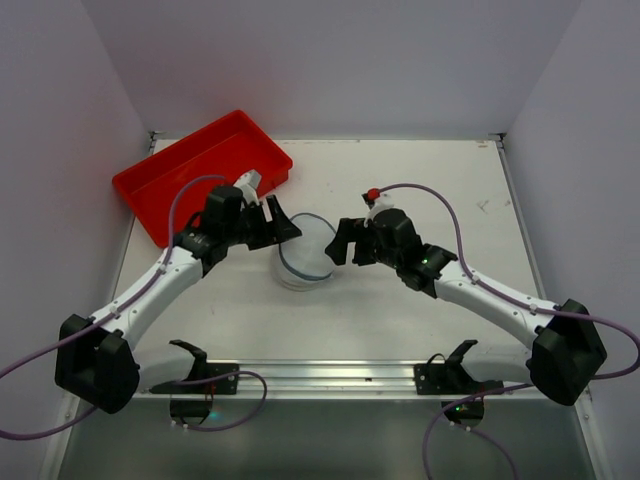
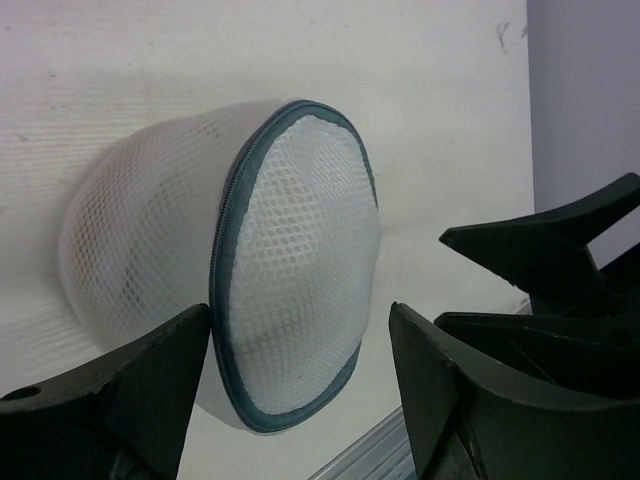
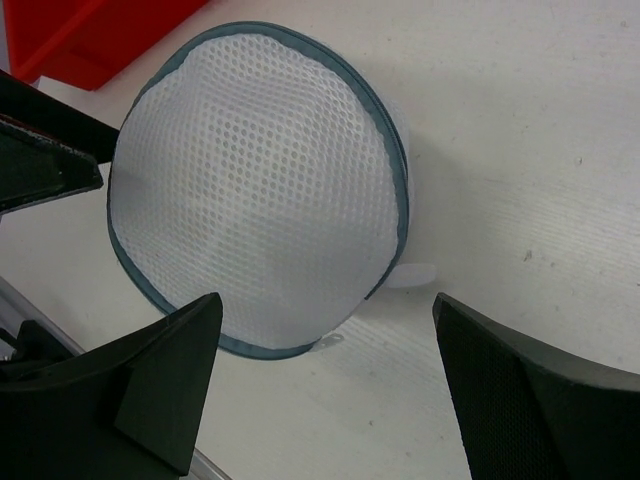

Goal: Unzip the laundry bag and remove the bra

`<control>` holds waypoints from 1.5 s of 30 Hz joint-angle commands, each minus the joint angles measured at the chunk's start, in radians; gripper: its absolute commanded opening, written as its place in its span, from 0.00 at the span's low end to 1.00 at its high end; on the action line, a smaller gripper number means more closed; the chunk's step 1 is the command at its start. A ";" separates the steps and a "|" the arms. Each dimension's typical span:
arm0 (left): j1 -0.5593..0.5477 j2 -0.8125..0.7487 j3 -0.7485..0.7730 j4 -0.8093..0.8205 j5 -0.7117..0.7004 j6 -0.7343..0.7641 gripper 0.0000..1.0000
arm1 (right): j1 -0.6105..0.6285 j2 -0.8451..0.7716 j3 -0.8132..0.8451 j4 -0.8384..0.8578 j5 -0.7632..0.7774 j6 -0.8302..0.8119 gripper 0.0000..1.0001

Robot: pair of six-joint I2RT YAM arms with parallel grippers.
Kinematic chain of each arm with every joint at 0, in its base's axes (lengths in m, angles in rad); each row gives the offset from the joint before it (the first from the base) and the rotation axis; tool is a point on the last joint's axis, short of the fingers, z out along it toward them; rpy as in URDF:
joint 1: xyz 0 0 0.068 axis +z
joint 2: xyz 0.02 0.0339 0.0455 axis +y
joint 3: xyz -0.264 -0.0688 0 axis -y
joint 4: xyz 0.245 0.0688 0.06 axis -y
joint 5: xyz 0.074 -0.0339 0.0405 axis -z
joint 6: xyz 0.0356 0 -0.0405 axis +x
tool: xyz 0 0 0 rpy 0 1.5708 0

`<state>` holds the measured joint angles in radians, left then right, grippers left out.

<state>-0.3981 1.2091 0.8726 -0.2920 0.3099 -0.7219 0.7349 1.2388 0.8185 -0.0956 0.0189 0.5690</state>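
Though zipped, domed white laundry bag

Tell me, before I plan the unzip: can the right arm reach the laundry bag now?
Probably yes: the right gripper stands open close beside the laundry bag, with nothing between them.

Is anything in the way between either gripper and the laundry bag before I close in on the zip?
Nothing visible. The left gripper and right gripper, both open, flank the laundry bag with only bare table between. The red tray sits at the far left, out of both approaches.
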 commanded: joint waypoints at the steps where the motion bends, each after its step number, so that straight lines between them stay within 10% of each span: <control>1: -0.025 -0.003 0.055 0.053 0.000 -0.016 0.75 | 0.004 -0.002 -0.001 0.043 0.041 0.015 0.88; 19: -0.166 0.064 0.179 0.116 0.009 -0.076 0.75 | -0.011 -0.133 -0.087 0.023 0.206 0.017 0.88; 36: -0.446 0.434 0.505 0.194 0.005 -0.073 0.80 | -0.058 -0.688 -0.355 -0.082 0.464 0.124 0.89; 45: -0.435 0.224 0.505 -0.113 -0.425 0.050 0.96 | -0.060 -0.702 -0.378 -0.012 0.232 0.045 0.91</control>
<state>-0.8459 1.5333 1.3277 -0.2928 0.1024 -0.7418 0.6777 0.4740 0.4152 -0.1619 0.3660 0.6476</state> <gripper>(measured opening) 0.954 0.903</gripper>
